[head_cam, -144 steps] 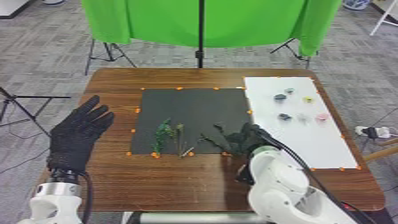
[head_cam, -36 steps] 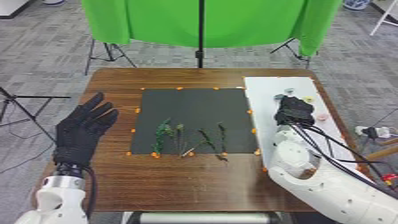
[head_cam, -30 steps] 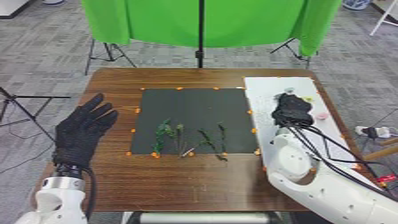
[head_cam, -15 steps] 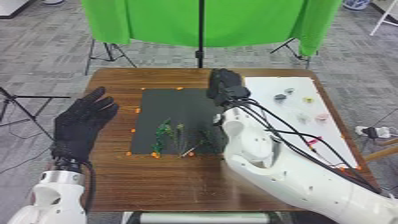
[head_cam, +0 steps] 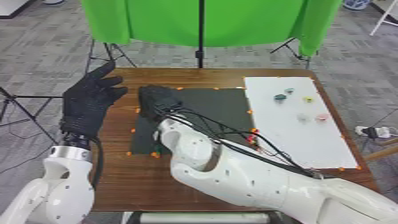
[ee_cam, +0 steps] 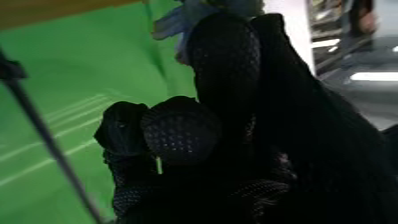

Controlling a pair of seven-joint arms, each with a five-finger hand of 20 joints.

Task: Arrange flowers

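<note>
On your left, the left hand (head_cam: 89,102) is open and holds nothing, its fingers loosely spread beside the black sheet (head_cam: 226,100). Next along, your right hand (head_cam: 158,98) is over that sheet's far left corner, pinching a blue flower (ee_cam: 169,24) at its fingertips. Near the sheet's near left corner you have a bit of greenery (head_cam: 161,148); the right arm hides much of the rest, so you can't tell how complete the arrangement is. You can see no flower head laid on the black sheet, so you are probably early in placing blooms. The one in hand has yet to be set down, and those on the white sheet (head_cam: 311,150) likely follow.

Counting left to right, you have one black sheet, greenery too hidden to count, one blue flower in hand, and one white sheet bearing five heads: a dark one (head_cam: 280,97), a small teal one (head_cam: 289,91), a pale one (head_cam: 302,117), a yellow one (head_cam: 309,99) and a pink one (head_cam: 322,117).
</note>
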